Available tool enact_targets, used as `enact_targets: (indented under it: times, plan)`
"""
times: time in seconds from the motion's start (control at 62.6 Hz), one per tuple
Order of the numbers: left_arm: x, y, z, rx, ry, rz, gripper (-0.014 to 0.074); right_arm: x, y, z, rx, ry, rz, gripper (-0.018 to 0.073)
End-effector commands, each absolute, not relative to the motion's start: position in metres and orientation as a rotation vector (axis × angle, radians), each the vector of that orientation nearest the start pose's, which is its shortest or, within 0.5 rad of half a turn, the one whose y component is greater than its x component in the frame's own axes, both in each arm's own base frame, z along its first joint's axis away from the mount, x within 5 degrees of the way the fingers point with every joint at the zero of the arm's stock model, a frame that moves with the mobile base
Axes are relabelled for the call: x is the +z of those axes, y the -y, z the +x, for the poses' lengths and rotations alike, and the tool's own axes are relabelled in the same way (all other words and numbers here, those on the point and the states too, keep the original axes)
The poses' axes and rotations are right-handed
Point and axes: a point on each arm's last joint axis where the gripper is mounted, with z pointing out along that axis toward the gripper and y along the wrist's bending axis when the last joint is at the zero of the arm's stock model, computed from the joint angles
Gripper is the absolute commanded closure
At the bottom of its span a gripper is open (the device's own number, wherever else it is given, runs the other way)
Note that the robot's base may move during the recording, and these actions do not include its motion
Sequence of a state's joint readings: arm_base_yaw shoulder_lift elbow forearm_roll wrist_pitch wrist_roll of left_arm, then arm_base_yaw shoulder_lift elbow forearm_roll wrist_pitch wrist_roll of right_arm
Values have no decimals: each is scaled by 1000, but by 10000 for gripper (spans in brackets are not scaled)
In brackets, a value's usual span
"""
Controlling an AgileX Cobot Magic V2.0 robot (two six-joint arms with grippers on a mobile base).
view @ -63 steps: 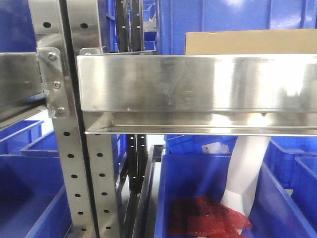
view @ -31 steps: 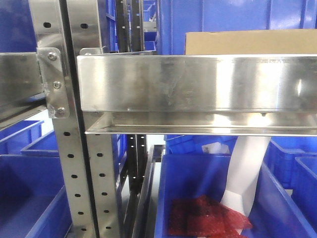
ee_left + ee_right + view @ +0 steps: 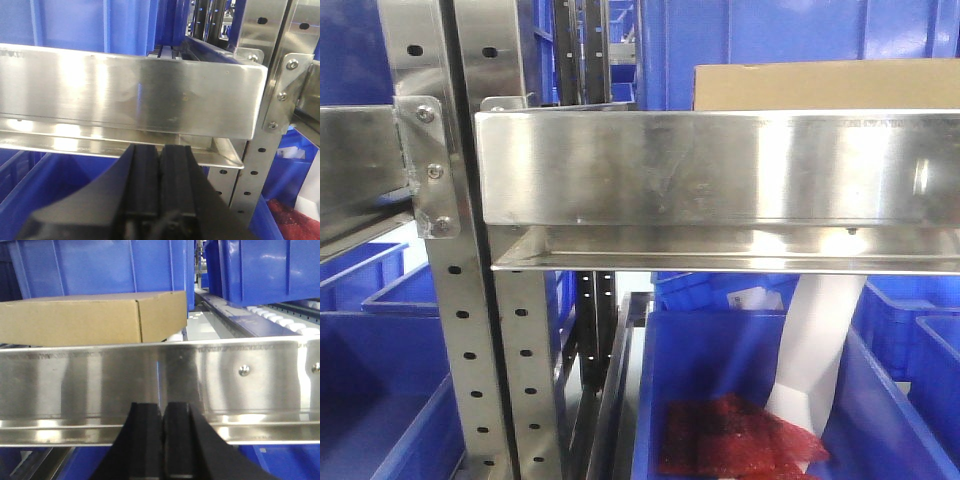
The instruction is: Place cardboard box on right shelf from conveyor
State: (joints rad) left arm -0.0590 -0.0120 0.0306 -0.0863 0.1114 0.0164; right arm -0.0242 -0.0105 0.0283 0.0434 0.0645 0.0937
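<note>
The tan cardboard box [image 3: 825, 85] lies on the right shelf [image 3: 720, 170], behind its shiny steel front lip; only its top strip shows in the front view. In the right wrist view the cardboard box [image 3: 95, 317] sits just past the shelf lip [image 3: 160, 375]. My right gripper [image 3: 164, 406] is shut and empty, below and in front of that lip. Also shut and empty, my left gripper [image 3: 161, 148] hangs under the lip of a steel shelf [image 3: 130, 95] left of an upright. The conveyor is in view at the upper right of the right wrist view.
Perforated steel uprights [image 3: 470, 300] stand left of the right shelf. Blue bins [image 3: 740, 400] sit below it, one holding a red mesh bag [image 3: 740, 435] and a white sheet [image 3: 815, 350]. More blue bins [image 3: 100, 267] stand behind the box, with white rollers [image 3: 280, 317] at its right.
</note>
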Motion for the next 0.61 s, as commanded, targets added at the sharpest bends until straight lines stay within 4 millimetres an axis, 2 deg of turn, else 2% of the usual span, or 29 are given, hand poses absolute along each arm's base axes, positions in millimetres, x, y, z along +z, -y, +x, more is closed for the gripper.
enact_targets:
  times: [0.0, 0.591]
  plan:
    - [202, 4, 56, -116, -1522, -11, 715, 211, 2, 55, 80, -1434, 109, 506]
    - [202, 4, 56, -116, -1522, -11, 715, 210, 2, 55, 80, -1435, 109, 506]
